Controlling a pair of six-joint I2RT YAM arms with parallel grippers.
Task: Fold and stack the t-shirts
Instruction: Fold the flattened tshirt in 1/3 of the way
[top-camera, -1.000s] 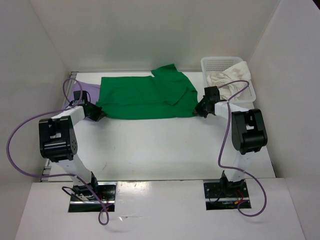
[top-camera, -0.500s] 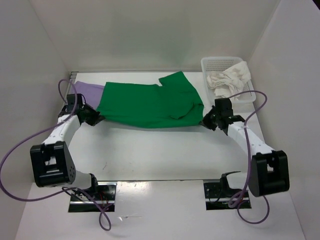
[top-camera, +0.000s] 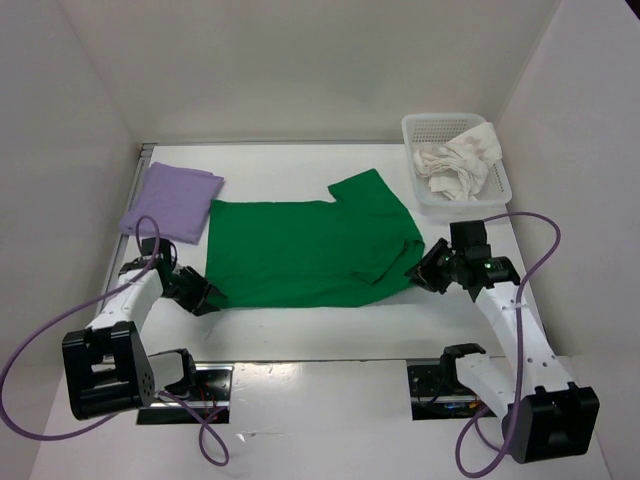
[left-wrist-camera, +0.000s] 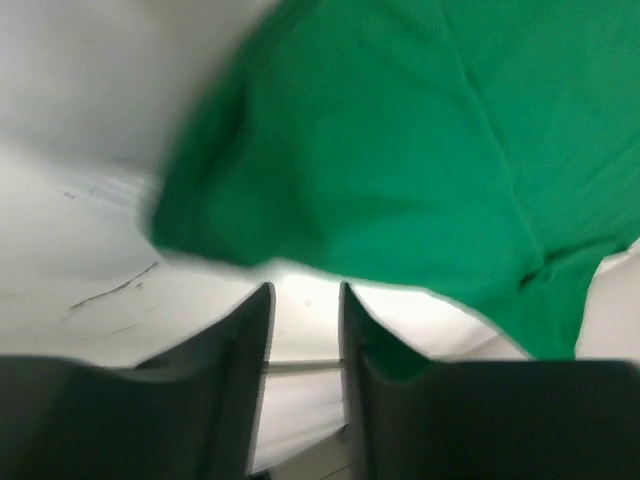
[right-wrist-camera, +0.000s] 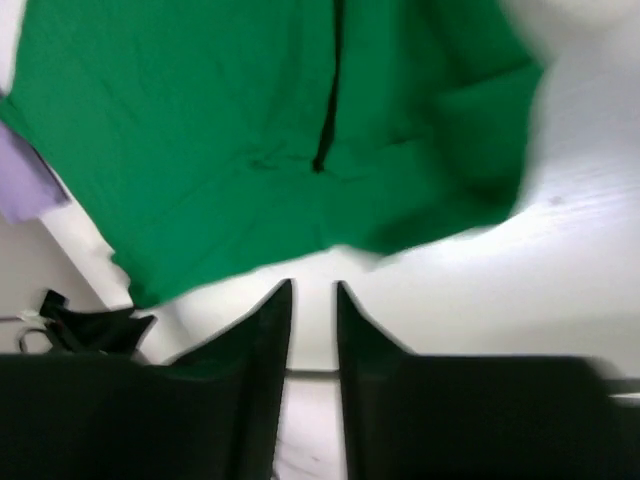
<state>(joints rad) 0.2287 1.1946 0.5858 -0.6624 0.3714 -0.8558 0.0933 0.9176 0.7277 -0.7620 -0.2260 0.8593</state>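
Three shirts are seen on the bench (top-camera: 330, 325): the green shirt (top-camera: 310, 250) is spread mid-bench, the purple shirt (top-camera: 172, 200) folded far left, the white shirt (top-camera: 460, 160) heaped in the basket (top-camera: 425, 125) far right. The left gripper (top-camera: 207, 296) and right gripper (top-camera: 428, 272) are held slightly parted, empty, by the green shirt's near corners.

**Even light above, blur at the wrists**

Soft, even light is filling the top view, laying only faint shadows on the tabletop (top-camera: 330, 330). Both wrist views are smearing. The green shirt (left-wrist-camera: 400, 150) is blurring along its edge, and the dark fingers (left-wrist-camera: 230, 380) are sitting out of focus.
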